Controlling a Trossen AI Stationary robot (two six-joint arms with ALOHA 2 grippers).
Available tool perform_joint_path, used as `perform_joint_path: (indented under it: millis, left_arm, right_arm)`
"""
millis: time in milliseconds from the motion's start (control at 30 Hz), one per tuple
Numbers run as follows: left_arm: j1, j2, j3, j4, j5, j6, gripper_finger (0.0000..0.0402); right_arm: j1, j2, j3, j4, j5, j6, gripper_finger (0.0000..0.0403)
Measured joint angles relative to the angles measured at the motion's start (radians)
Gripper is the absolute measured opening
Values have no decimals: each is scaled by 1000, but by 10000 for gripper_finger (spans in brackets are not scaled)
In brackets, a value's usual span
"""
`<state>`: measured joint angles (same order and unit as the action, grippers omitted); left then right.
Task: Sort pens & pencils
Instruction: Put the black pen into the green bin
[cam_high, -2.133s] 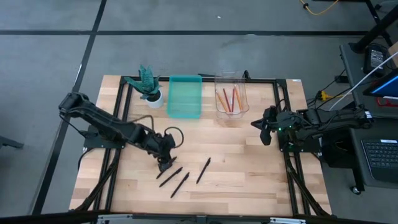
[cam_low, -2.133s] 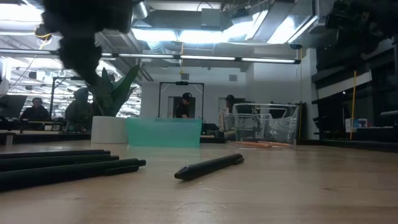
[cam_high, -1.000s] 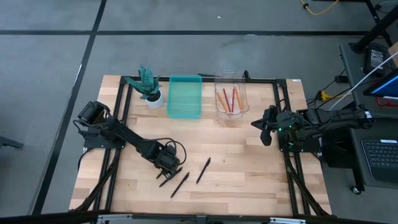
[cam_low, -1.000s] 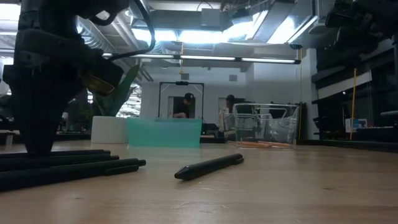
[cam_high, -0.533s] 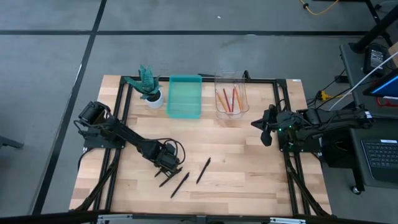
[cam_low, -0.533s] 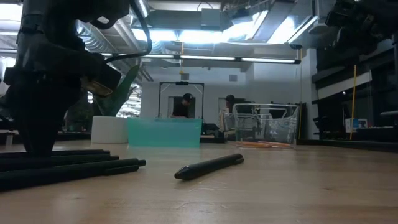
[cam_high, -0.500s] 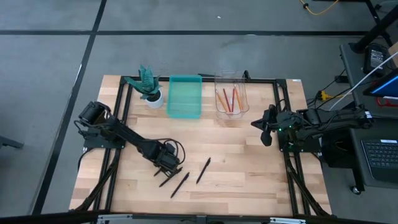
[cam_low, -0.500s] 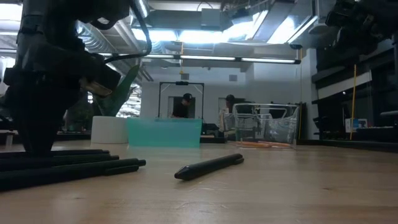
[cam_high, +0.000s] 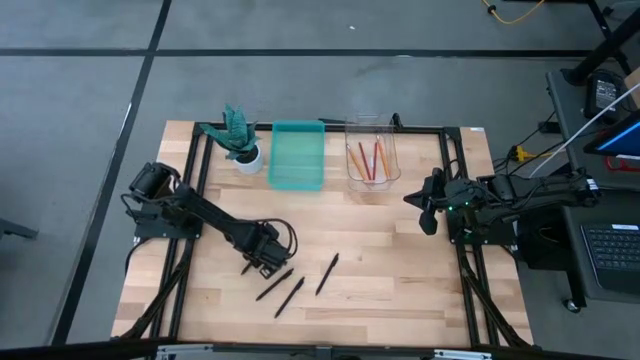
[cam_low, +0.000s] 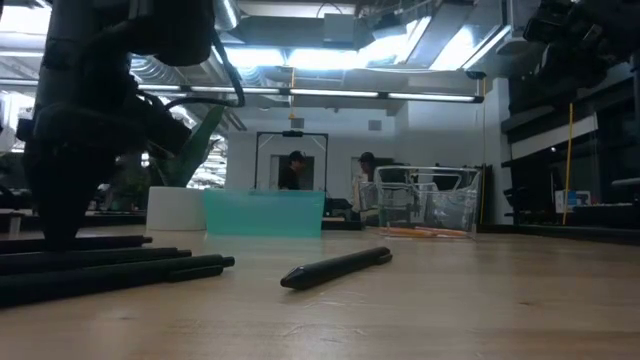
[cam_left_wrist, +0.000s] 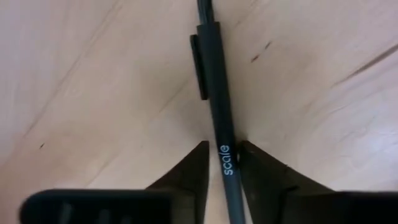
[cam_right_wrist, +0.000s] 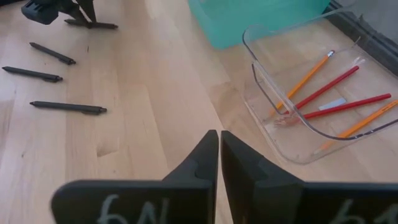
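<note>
Four black pens (cam_high: 288, 283), all on the worktop. Three lay loose in a rough row near the front middle, each slanted, apart from one another: one (cam_high: 327, 273) furthest right, one (cam_high: 289, 297) in the middle, one (cam_high: 273, 284) next to it. The fourth (cam_left_wrist: 219, 134) had a clip and white lettering on the barrel, and sat between the left gripper (cam_high: 262, 259) jaws, which were still closing around its lower barrel. Four pencils (cam_high: 367, 160), two red and two orange with pale tips, lay roughly parallel inside the clear tray (cam_high: 372, 180) at the back.
</note>
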<state>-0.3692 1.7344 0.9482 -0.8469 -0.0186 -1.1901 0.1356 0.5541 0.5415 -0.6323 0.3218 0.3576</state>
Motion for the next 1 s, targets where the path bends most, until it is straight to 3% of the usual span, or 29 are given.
perform_joint_path:
  millis: [167,367,500,767,1000]
  left_arm:
    - [19,-1,-1,27,41,10,18]
    - [52,-15,0,36,88,-98,16]
    - [87,-53,50,36,23,-85,16]
    - [267,-163,250,-5,-138,139,16]
    - [511,-192,406,-4,-175,440,16]
  right_arm:
    - [0,0,0,0,0,0,21]
    - [0,0,0,0,0,0,21]
    - [0,0,0,0,0,-10,21]
    - [0,0,0,2,0,-19,21]
    - [0,0,0,3,0,-21,21]
